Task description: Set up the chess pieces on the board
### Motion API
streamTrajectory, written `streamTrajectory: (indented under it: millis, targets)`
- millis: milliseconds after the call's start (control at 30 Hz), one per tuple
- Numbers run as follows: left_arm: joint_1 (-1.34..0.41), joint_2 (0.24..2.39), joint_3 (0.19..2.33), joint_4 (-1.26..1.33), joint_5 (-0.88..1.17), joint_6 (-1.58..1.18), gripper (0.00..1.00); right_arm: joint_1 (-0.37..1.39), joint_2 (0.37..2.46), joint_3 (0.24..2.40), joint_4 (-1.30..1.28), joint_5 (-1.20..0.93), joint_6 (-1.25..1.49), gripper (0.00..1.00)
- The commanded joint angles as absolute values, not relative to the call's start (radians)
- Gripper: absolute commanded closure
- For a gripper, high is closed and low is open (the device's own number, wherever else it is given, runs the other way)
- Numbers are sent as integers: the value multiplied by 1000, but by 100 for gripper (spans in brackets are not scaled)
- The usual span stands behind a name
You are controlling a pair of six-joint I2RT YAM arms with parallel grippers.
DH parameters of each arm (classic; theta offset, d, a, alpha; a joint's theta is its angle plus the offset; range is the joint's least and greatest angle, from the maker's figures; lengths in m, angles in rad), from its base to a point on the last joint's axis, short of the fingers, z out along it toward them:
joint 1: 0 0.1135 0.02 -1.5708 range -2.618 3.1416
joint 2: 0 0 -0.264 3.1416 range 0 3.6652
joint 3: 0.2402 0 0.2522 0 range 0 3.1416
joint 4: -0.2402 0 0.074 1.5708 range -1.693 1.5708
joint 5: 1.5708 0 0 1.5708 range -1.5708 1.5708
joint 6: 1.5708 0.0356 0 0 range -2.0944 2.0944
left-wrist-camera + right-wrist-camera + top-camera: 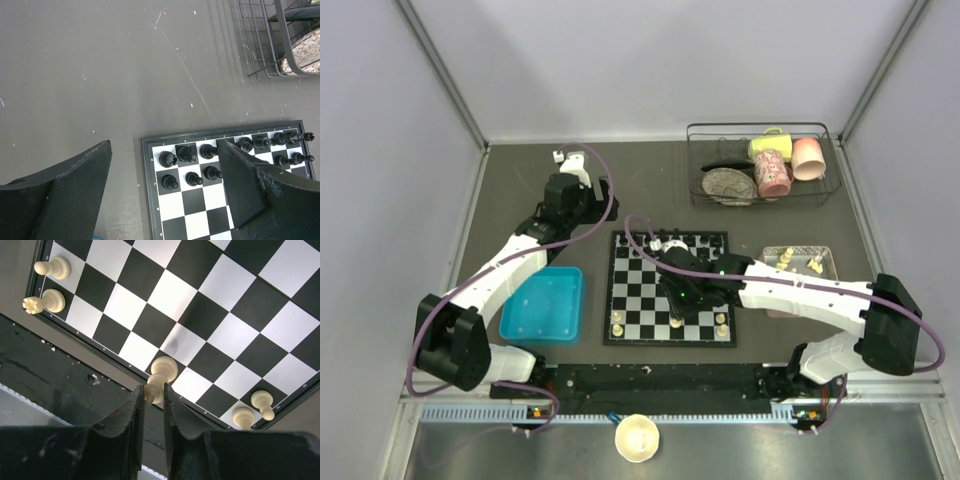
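Note:
The chessboard (650,300) lies mid-table, with black pieces (191,154) on its far rows. My right gripper (154,392) is shut on a cream chess piece (160,377), its base above a near-row square of the board (200,315). In the top view this gripper (678,316) is over the board's near edge. Two cream pieces (47,285) stand at the near left corner, two more (252,407) at the near right. My left gripper (162,192) is open and empty above the board's far left corner; in the top view it (588,208) hangs left of the board.
A blue tray (545,303) lies left of the board. A pinkish tray (800,262) with several cream pieces sits at the right. A wire basket (760,165) with cups and a plate stands at the back right. A cream cup (638,437) is at the front edge.

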State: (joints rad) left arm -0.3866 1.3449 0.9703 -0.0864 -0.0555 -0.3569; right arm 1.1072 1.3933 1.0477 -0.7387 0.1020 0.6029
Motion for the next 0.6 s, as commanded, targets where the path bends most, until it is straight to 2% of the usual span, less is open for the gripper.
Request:
streamTrajectory:
  millis: [0,567]
  targets:
    - [-380,1342,962,-51,-46,-364,9,1132,1405,1095,-693,110,607,100]
    - [-357,1342,951,-46,-23,-382,9,1160,1430,1080,-640,91,626,100]
